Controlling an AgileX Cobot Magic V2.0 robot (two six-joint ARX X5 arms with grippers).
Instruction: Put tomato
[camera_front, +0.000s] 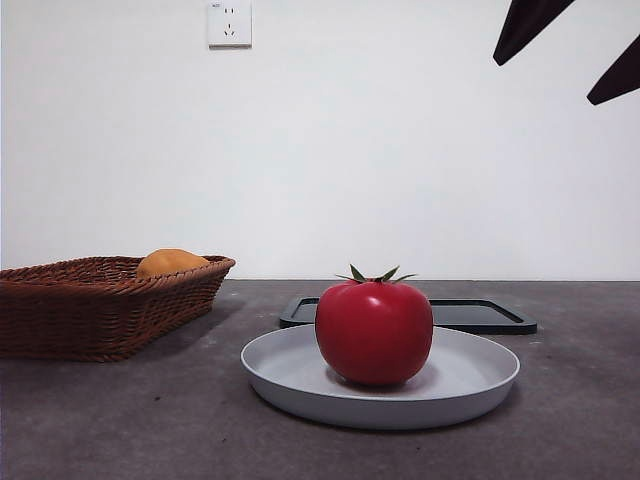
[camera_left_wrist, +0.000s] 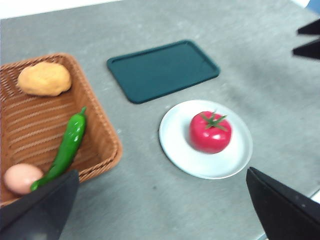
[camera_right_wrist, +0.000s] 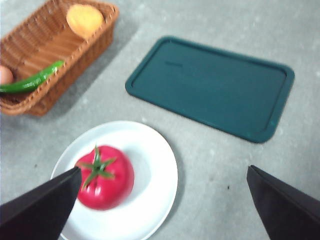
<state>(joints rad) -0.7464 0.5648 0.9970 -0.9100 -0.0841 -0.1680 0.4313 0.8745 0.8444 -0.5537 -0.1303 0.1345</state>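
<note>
The tomato (camera_front: 374, 333) is red and glossy with a green leafy stem. It stands upright on a round grey-white plate (camera_front: 480, 385) in the middle of the table. It also shows in the left wrist view (camera_left_wrist: 210, 132) and the right wrist view (camera_right_wrist: 104, 177). My right gripper (camera_right_wrist: 164, 168) is open and empty, high above the plate (camera_right_wrist: 155, 170) and a little to its right. Its two black tips show at the top right of the front view (camera_front: 543, 82). My left gripper (camera_left_wrist: 161, 171) is open and empty, high above the table between the basket and the plate (camera_left_wrist: 175, 150).
A brown wicker basket (camera_front: 90, 310) stands to the left. It holds an orange-yellow fruit (camera_left_wrist: 44, 78), a green pepper (camera_left_wrist: 67, 147) and an egg (camera_left_wrist: 21, 177). A flat dark green tray (camera_right_wrist: 215, 85) lies behind the plate.
</note>
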